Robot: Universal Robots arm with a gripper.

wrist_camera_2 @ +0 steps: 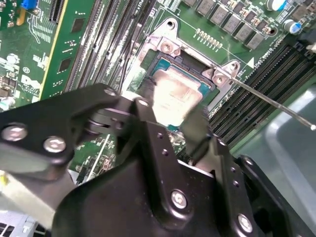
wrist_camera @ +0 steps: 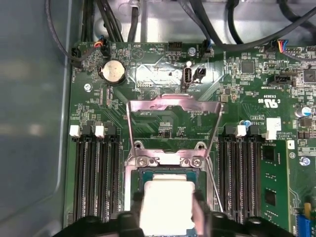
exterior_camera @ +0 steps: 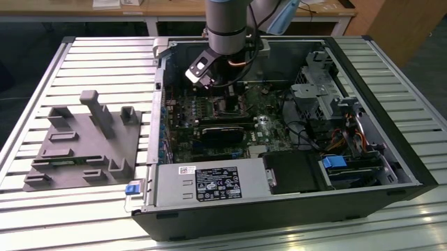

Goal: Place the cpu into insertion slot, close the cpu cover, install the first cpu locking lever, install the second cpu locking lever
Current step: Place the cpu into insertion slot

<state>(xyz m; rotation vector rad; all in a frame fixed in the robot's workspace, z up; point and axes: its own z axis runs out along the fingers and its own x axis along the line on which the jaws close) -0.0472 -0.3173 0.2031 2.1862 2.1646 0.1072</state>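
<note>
The cpu [wrist_camera: 167, 200], a pale silvery square chip, sits low over the insertion slot [wrist_camera: 148, 174] on the green motherboard. My gripper [wrist_camera: 168, 213] is open around it, one dark finger by each opposite side. In the second wrist view the same chip [wrist_camera_2: 175, 96] shows between the fingers [wrist_camera_2: 146, 116]. The cpu cover [wrist_camera: 173, 104], a thin silvery frame, stands swung up and open behind the slot. A thin locking lever [wrist_camera_2: 276, 106] sticks out loose to one side. In the exterior view the gripper [exterior_camera: 222, 98] reaches down into the open computer case.
Black memory slots [wrist_camera: 96, 173] flank the socket on both sides. A black block [exterior_camera: 223, 133], a power supply [exterior_camera: 209, 183] and a drive cage with cables [exterior_camera: 328, 94] fill the case. A grey fixture [exterior_camera: 84, 141] lies on the slatted table at the exterior view's left.
</note>
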